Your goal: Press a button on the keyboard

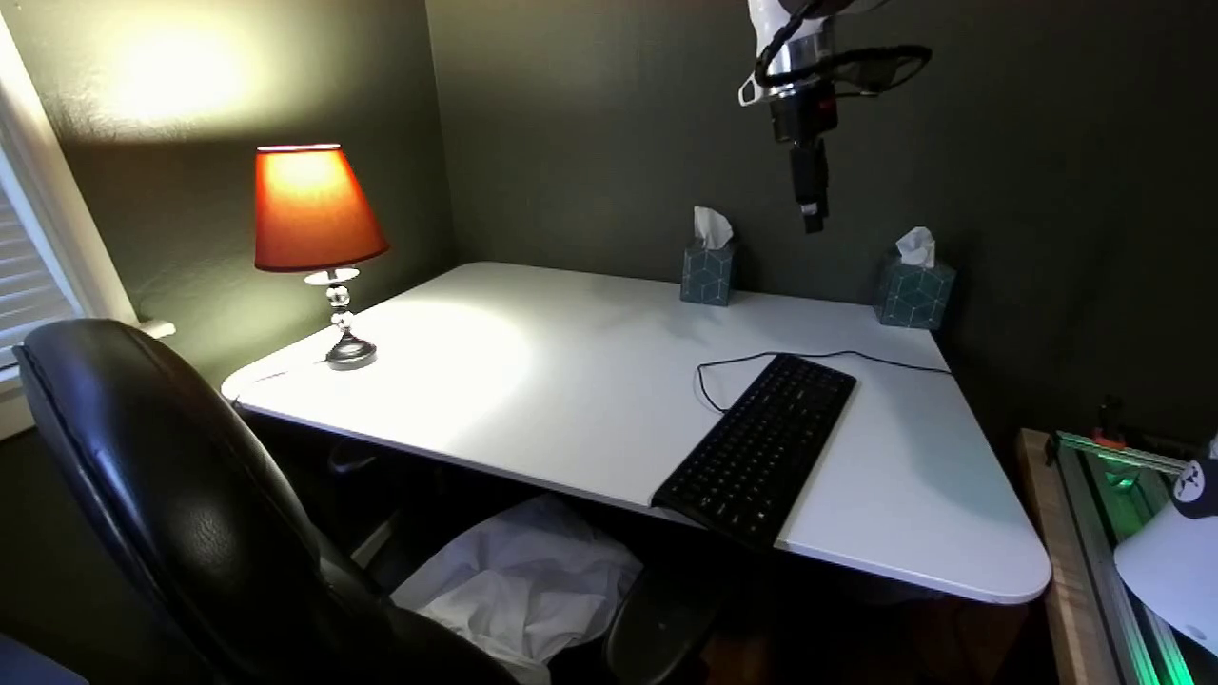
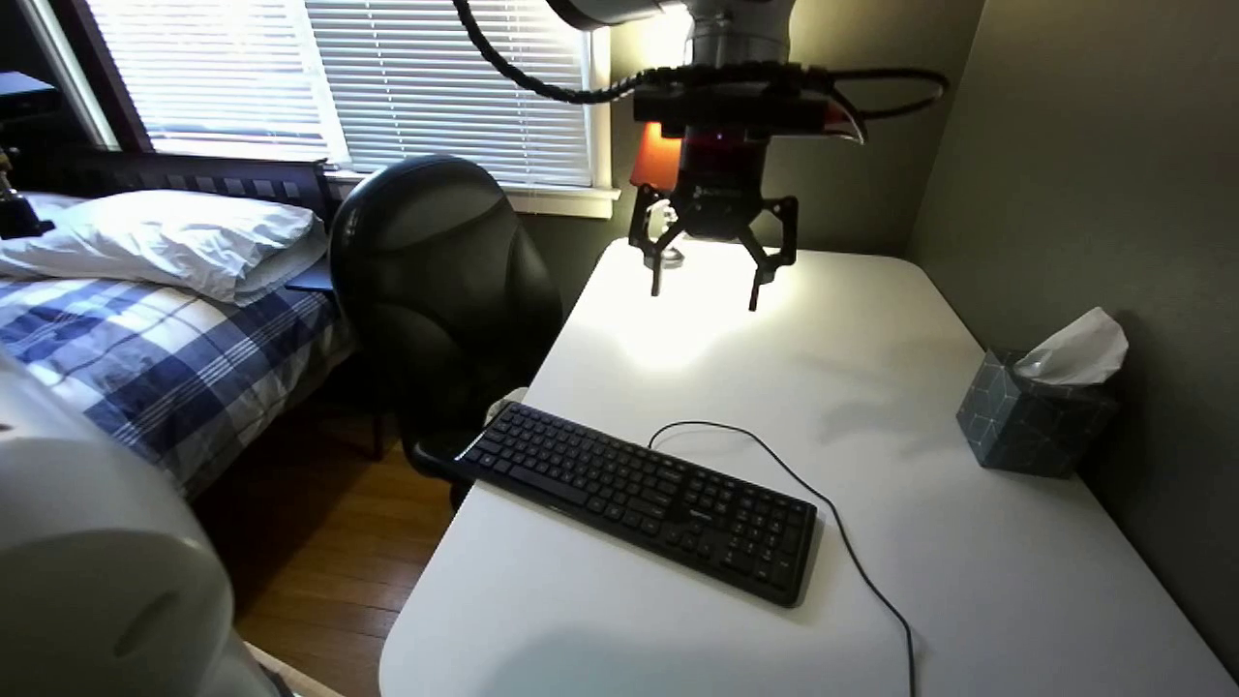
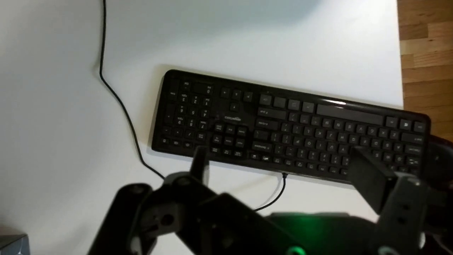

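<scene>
The long black keyboard [image 1: 761, 457] lies flat on the white desk, and one short end sticks out past the desk's edge. It shows in both exterior views [image 2: 639, 494] and in the wrist view [image 3: 293, 127], where its key letters appear upside down. Its thin black cable [image 2: 823, 496] runs across the desk. My gripper [image 2: 705, 298] points down with its two fingers spread apart and nothing between them. It hangs well above the desk [image 1: 812, 226], touching nothing. In the wrist view the fingertips [image 3: 279, 152] overlap the keyboard's cable-side edge, one of them hiding some keys.
Two tissue boxes [image 1: 708, 274] [image 1: 915, 290] stand along the wall side of the desk [image 1: 571, 333]. A lit lamp with an orange shade [image 1: 314, 214] stands at the far end. A black chair [image 2: 436, 290] is beside the desk, and a bed [image 2: 145, 329] lies beyond it.
</scene>
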Controlling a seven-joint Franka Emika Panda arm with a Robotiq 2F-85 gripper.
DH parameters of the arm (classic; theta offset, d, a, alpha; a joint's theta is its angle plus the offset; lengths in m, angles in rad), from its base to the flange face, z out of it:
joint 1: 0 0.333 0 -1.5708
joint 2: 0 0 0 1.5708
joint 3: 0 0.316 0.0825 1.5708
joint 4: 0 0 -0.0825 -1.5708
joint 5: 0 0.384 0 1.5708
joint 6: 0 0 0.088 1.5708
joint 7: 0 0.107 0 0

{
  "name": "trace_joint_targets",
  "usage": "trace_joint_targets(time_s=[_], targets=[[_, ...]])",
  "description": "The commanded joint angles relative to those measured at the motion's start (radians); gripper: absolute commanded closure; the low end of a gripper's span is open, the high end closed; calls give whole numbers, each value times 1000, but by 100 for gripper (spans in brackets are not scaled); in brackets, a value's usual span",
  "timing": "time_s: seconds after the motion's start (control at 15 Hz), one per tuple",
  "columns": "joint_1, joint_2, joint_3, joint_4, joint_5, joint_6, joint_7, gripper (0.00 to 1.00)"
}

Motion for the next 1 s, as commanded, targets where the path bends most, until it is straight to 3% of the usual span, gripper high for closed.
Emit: trace_joint_targets(time_s=[0.0,0.27,0.93], targets=[[-25,11,-9,-100,4,178,-30,0],[-53,61,-25,-162,30,301,-69,0],[-123,244,-36,-151,71,308,-83,0]])
